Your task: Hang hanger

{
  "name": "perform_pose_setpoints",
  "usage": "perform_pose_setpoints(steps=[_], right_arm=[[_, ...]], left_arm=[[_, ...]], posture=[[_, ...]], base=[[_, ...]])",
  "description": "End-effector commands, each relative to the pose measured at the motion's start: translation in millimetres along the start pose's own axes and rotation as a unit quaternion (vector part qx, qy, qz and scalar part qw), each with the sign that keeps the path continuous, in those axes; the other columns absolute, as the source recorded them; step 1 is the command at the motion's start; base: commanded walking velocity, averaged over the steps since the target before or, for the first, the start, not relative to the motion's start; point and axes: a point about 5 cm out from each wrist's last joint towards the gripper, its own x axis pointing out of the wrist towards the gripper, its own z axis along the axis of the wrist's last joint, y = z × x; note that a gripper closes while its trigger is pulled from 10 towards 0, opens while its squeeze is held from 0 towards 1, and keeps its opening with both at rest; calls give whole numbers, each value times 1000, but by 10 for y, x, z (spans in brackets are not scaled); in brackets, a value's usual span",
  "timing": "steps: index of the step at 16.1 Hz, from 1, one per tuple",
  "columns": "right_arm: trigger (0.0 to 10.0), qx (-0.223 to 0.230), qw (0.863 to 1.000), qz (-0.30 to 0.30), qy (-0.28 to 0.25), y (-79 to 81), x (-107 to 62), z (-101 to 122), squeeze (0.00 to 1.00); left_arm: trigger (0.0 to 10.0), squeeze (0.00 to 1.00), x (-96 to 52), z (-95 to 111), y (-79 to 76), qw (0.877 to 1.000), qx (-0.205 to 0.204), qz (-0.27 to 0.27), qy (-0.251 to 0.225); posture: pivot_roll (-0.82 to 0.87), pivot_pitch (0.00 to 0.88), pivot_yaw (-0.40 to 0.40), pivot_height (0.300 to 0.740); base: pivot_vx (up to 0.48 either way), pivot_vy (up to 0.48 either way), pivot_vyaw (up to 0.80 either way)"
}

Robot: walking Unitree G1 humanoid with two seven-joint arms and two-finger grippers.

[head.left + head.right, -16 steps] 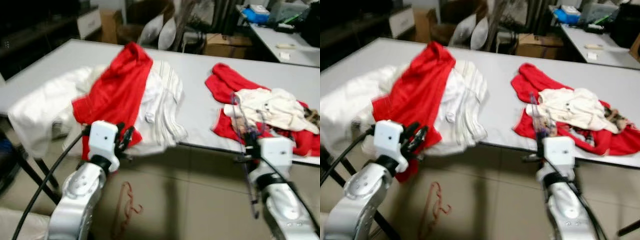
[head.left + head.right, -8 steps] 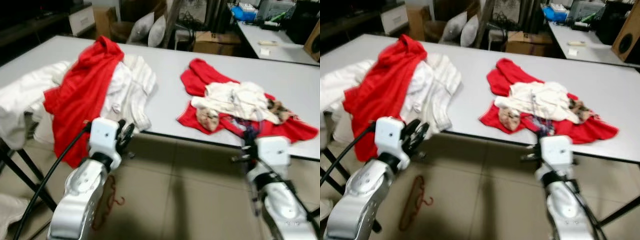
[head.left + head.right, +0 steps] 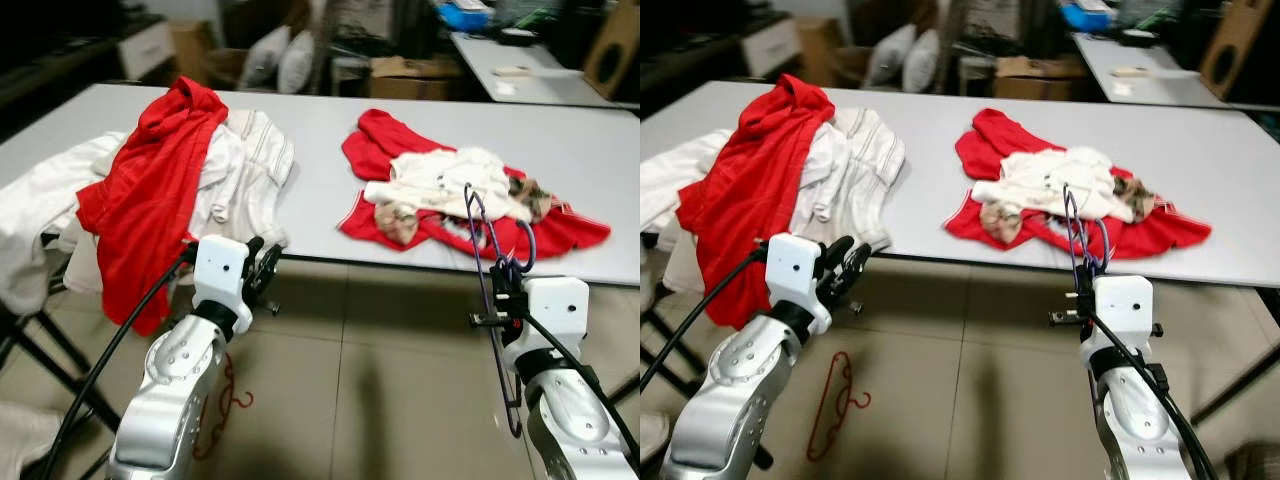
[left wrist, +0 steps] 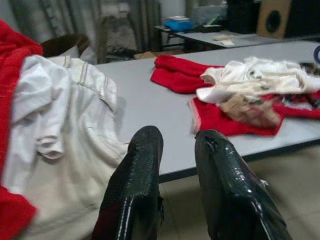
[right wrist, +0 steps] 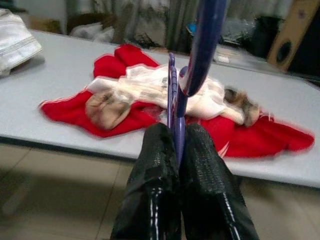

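Right hand (image 5: pixel 176 150): I see its two black fingers (image 5: pixel 155 165) pressed together on the stem of a purple hanger (image 3: pixel 495 270), which stands roughly upright between them. The hook curls above the hand; the frame drops down beside the right arm toward the floor. The hand sits just short of the near edge of the tabletop (image 3: pixel 330 165), in front of the right-hand clothing pile.

Left hand (image 4: pixel 172 165): fingers a little apart, a narrow gap between them, gripping nothing. I have it raised just off the tabletop's near edge, pointing at the hem of the left clothing pile.

Tabletop, left: a red garment (image 3: pixel 160 180) draped over a white striped garment (image 3: pixel 250 170), both spilling over the near edge; further white cloth (image 3: pixel 40 215) hangs off the left end.

Tabletop, right: a flat red garment (image 3: pixel 380 140) with a cream garment (image 3: pixel 445 180) crumpled on top of it.

Floor (image 3: pixel 980 360): tiled; a red hanger (image 3: pixel 835 405) lies flat on it beside the left arm, below the left pile.

Background: cardboard boxes (image 3: pixel 415 75), pillows (image 3: pixel 280 62), a second table (image 3: pixel 530 80) and a speaker (image 3: pixel 612 50) at far right.
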Motion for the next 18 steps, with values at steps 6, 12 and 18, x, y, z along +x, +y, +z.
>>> perform_pose_setpoints(steps=[6,12,18], right_arm=[[10000,4,1000,-10,1,-35,-59,25,0],[10000,-11,999,-33,9,-164,-110,37,0],[10000,-2,996,-85,8,-282,-245,25,0]], left_arm=[[10000,0,50,-44,-1,1000,-30,7,5],[10000,0,139,5,-63,1000,-17,-21,-8],[10000,0,323,14,-204,997,-15,-77,-9]], posture=[[-34,0,27,740],[-74,0,45,740],[-134,0,132,740]], base=[[0,-371,-800],[43,0,0],[352,0,-248]])
